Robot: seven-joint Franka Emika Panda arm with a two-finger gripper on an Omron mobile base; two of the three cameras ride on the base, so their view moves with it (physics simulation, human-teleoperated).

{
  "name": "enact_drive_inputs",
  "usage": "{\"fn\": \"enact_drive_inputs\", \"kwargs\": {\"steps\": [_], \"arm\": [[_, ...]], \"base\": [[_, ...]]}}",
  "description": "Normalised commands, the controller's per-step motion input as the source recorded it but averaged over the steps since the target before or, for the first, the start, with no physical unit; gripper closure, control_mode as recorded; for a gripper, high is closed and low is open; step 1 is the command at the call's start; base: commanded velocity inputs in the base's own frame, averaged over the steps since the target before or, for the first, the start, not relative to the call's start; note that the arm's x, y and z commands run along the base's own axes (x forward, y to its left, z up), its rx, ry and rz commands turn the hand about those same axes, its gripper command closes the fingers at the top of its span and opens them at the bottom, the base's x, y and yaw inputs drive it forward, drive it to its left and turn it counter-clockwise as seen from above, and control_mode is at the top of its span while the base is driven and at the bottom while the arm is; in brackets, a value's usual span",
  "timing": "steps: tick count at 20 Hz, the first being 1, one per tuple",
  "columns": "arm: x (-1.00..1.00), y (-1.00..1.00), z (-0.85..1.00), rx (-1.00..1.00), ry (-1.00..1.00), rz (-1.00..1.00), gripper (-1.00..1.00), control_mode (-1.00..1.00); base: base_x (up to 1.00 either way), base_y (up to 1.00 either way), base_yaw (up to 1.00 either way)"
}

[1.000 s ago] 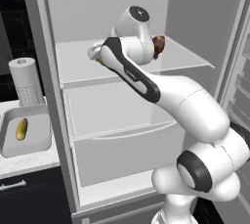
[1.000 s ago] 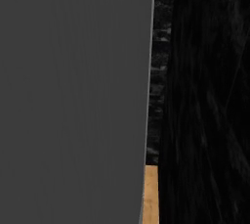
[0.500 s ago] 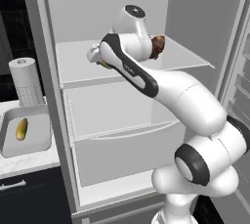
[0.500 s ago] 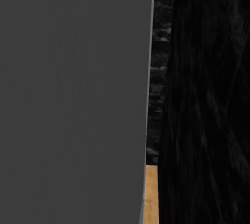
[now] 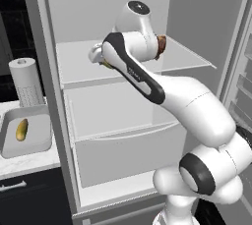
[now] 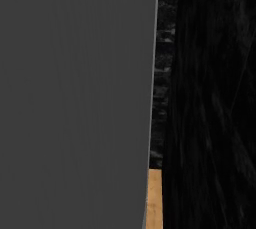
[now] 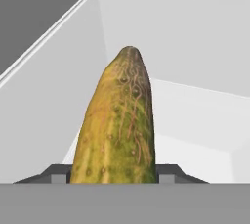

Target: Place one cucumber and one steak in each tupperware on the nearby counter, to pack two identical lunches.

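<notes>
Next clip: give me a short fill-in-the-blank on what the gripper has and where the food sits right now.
1. The gripper is shut on a ____.
2. The tupperware on the counter already holds one ____.
3. The brown steak sits on a fridge ____.
4. Behind the tupperware stands a roll of paper ____.

Missing words: cucumber; cucumber; shelf; towels

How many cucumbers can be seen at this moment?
2. One cucumber lies in the tupperware on the counter, left of the open fridge. The other cucumber is in the gripper, shut on it, over the upper fridge shelf. The arm may hide more.
</notes>
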Motion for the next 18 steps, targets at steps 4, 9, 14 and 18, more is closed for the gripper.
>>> {"fn": "enact_drive_inputs", "kwargs": {"steps": [4, 9, 14, 18], "arm": [[-1.00, -0.39, -0.13, 0.04, -0.31, 0.04, 1.00, -1.00], [-1.00, -0.41, -0.16, 0.04, -0.29, 0.00, 1.00, -1.00], [-1.00, -0.60, 0.08, 0.05, -0.20, 0.00, 1.00, -1.00], [-1.00, -0.75, -0.13, 0.02, 0.02, 0.00, 1.00, -1.00]], "base": [[0.00, 0.00, 0.00], [0.00, 0.00, 0.00], [0.00, 0.00, 0.00], [0.00, 0.00, 0.00]]}}
